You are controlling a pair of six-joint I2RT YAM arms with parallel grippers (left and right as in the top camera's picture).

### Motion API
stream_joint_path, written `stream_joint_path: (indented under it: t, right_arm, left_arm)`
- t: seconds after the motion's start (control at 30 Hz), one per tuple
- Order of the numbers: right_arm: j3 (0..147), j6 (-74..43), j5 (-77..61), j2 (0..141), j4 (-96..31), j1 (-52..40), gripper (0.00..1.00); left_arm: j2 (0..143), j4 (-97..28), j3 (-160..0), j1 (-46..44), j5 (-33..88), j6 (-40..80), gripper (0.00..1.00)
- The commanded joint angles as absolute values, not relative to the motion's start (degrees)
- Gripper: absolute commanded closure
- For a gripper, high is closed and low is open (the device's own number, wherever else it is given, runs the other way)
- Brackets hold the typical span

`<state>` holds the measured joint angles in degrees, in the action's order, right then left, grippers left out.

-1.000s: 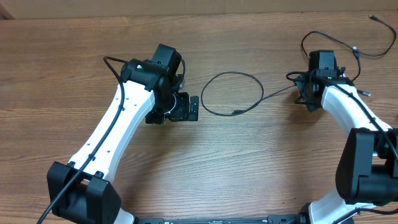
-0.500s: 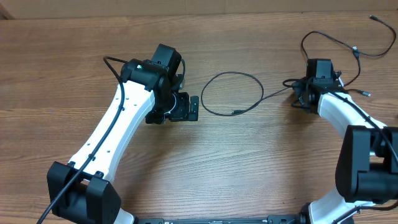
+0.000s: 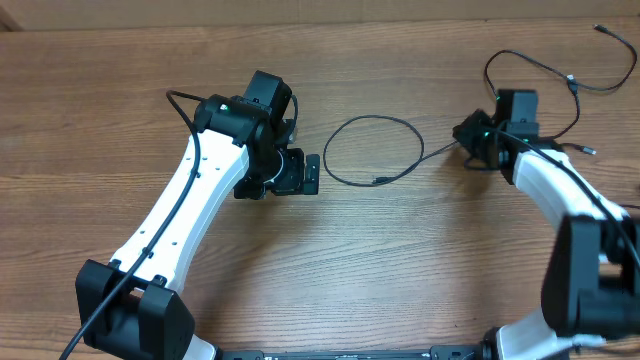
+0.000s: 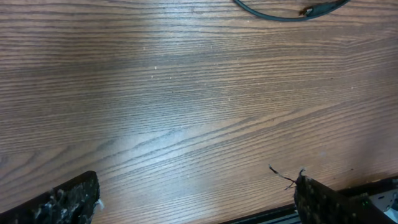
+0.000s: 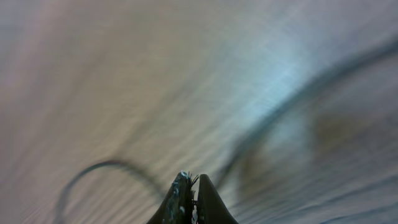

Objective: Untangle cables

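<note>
From overhead, the left gripper (image 3: 312, 175) lay over the wooden table (image 3: 100, 120) left of centre, its jaws spread wide and holding nothing. Just to its right the looped cable (image 3: 372, 118) lay flat in an open ring, with its plug end (image 3: 378, 182) on the near side. A tail ran right from the ring to the right gripper (image 3: 466, 131), which was closed at that tail; whether the cord was pinched between its fingers could not be told. The other cables (image 3: 545, 68) curled at the far right of the table, well apart from the left gripper. In the left wrist view, the two fingers (image 4: 68, 199) stood far apart at the near corners above bare wood, and an arc of the looped cable (image 4: 273, 14) with its plug showed at the far edge, well clear of them. The right wrist view was smeared; the fingertips (image 5: 180, 199) met at the near edge, and a dark cord (image 5: 298, 93) streaked across the table toward them
</note>
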<state>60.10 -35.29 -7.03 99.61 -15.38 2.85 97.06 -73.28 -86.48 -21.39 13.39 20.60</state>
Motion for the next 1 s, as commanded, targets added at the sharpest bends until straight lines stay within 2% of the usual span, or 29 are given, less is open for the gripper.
stream_joint_path:
  t: [0.0,0.03,0.13,0.17,0.2,0.23,0.4,0.57,0.63,0.67,0.73,0.8,0.97]
  right_arm:
    - [63.18,-30.76,-9.58,92.47,-14.79,2.76,0.58]
    - [63.18,-33.19,-9.06,92.07,-15.09,3.01,0.32]
    - [63.11,-34.48,-8.05,93.08,-16.1,3.01,0.32]
    - [63.09,-34.76,-6.7,93.93,-16.93,2.68,0.26]
    - [63.07,-36.32,-4.36,95.11,-18.15,2.35,0.05]
    - [63.07,-37.95,-2.39,96.07,-19.09,2.15,0.0]
    - [63.07,-47.22,2.52,102.56,-21.76,1.85,0.0]
    - [63.07,-49.93,2.5,109.14,-16.19,1.87,0.0]
    - [63.07,-49.91,2.28,111.5,-13.58,1.58,0.11]
    - [63.07,-49.93,2.26,112.64,-12.67,1.48,0.24]
    - [63.07,-49.91,1.56,114.06,-11.75,1.45,0.75]
    - [63.09,-49.82,0.93,114.13,-11.49,1.45,0.96]
    - [63.92,-44.07,-0.34,108.16,-10.28,1.45,0.96]
  left_arm:
    - [96.86,-73.19,-86.46,-21.76,13.08,19.29,0.0]
    - [96.86,-73.21,-86.46,-21.76,13.08,19.29,0.0]
    - [96.86,-73.19,-86.46,-21.76,13.08,19.29,0.01]
    - [96.86,-73.19,-86.46,-21.76,13.08,19.29,0.01]
    - [96.86,-73.19,-86.46,-21.78,13.08,19.29,0.0]
    - [96.86,-73.19,-86.46,-21.76,13.08,19.29,0.01]
    - [96.86,-73.21,-86.46,-21.78,13.08,19.29,0.01]
    - [96.86,-73.19,-86.46,-21.76,13.08,19.29,0.01]
    - [96.86,-73.19,-86.46,-21.76,13.1,19.29,0.01]
    - [96.86,-73.21,-86.46,-21.78,13.08,19.29,0.01]
    - [96.86,-73.19,-86.46,-21.76,13.08,19.29,0.01]
    - [96.86,-73.19,-86.46,-21.76,13.08,19.29,0.0]
    - [96.86,-73.21,-86.46,-21.76,13.08,19.29,0.0]
